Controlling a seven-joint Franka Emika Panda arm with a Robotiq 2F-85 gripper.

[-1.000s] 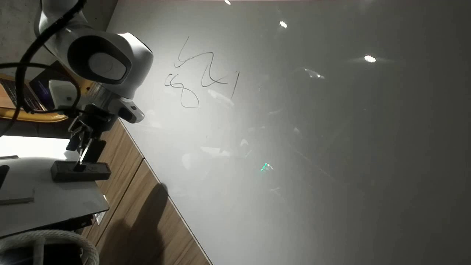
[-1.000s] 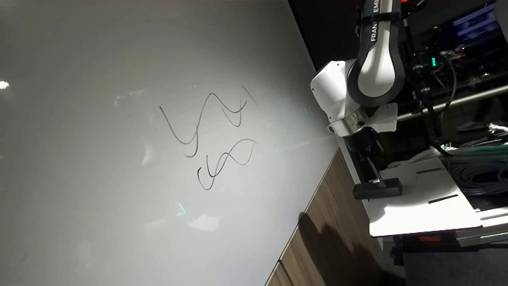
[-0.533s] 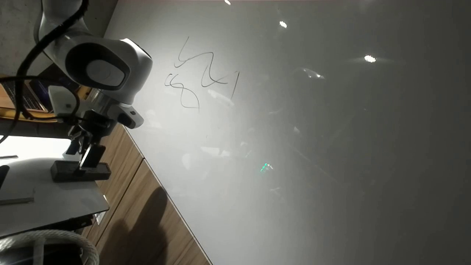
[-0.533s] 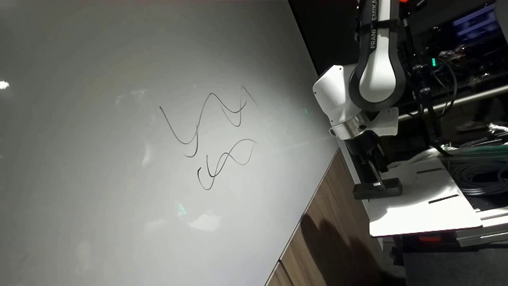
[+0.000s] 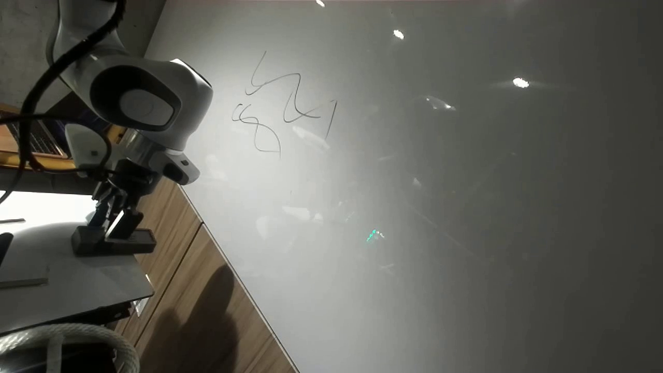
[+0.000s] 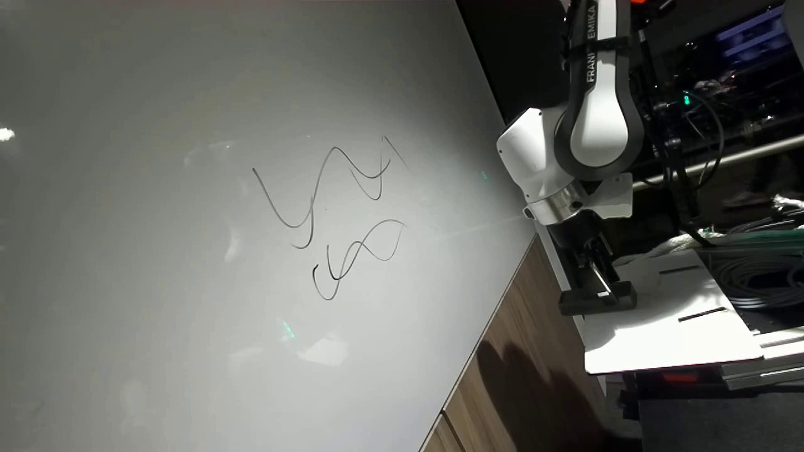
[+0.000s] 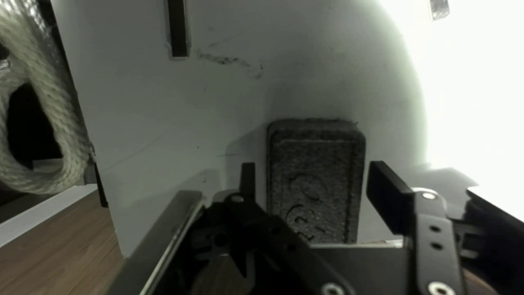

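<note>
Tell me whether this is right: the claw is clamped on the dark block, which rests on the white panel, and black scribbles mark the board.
The clamping is wrong: in the wrist view the claw is open, its fingers apart on either side of the dark block with gaps. The rest stands: the block rests on the white panel, and black scribbles mark the board.

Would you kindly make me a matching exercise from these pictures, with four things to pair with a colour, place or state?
Column one
1. gripper
2. block
3. braided rope
4. big board

Column two
A. marked with black squiggles
B. cream-coloured and looped
C. open, jaws apart
D. resting on the white shelf

Right pairs: 1-C, 2-D, 3-B, 4-A
</note>
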